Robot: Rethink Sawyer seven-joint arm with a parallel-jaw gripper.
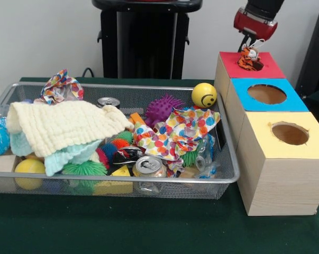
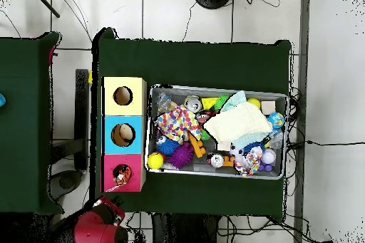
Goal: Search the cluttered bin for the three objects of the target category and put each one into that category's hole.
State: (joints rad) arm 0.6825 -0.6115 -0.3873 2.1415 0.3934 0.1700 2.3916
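Note:
The silver wire-mesh bin (image 1: 122, 85) sits on the green table, full of clutter; it also shows in the overhead view (image 2: 214, 88). Three wooden boxes stand beside it, with a red top (image 1: 273, 67), a blue top (image 1: 238, 91) and a yellow top (image 1: 257, 132), each with a round hole. A small orange tiger plush (image 1: 249, 59) sits upright at the red box's hole and also shows in the overhead view (image 2: 122, 174). My gripper (image 1: 250, 43) hangs just behind the plush, very close to it; the frames do not show whether it holds the plush.
In the bin lie a cream knitted cloth (image 1: 64, 124), a polka-dot cloth (image 1: 175, 132), a yellow smiley ball (image 1: 204, 95), a purple spiky ball (image 1: 164, 108), a soda can (image 1: 149, 166) and a green spiky ball (image 1: 84, 169). The robot's pedestal (image 1: 143, 37) stands behind the bin.

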